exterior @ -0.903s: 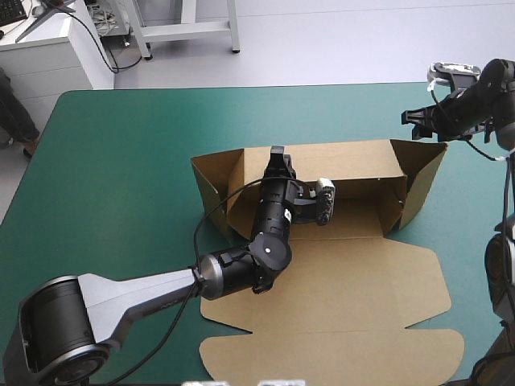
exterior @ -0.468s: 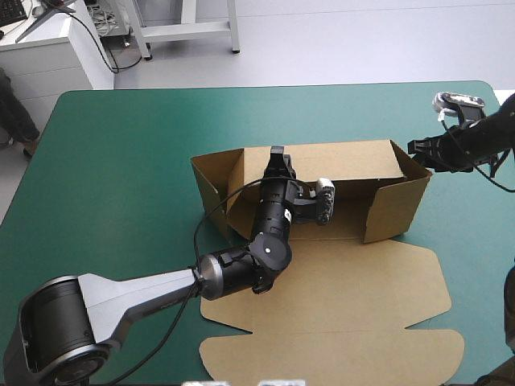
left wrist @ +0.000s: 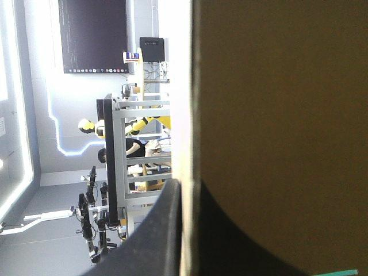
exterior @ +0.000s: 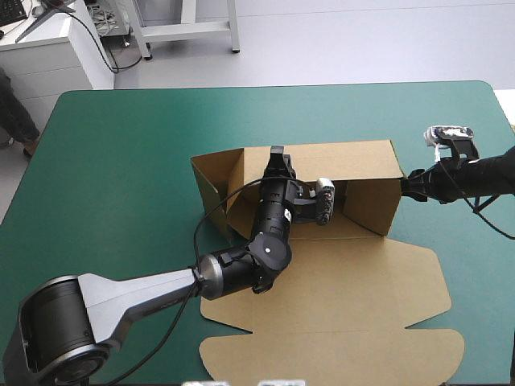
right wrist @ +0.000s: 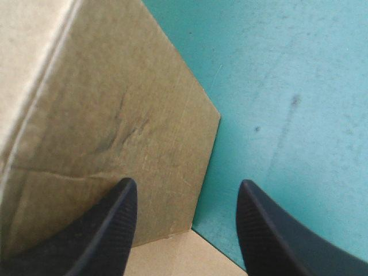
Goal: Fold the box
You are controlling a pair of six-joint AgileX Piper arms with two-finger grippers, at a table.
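The box (exterior: 338,277) is set at the centre of the bench (exterior: 121,153), its lid laid flat toward 6 o'clock and its back wall raised at 12 o'clock; that wall's top edge is pinched between the left fingers (left wrist: 152,247), which are all but pressed together on the board; the right fingers (right wrist: 100,241) are spread, one at the outside of the 3 o'clock side wall, the other over the teal-green cover (right wrist: 299,86), and nothing is gripped by them; whether the wall is actually touched cannot be told. The step in hand is judged to be the swinging-in of the 3 o'clock wall while the back wall is steadied; the 9 o'clock wall is seen splayed outward, not yet squared. Next, an even push toward 9 o'clock is called for, so that the wall is stood square and can be tucked.
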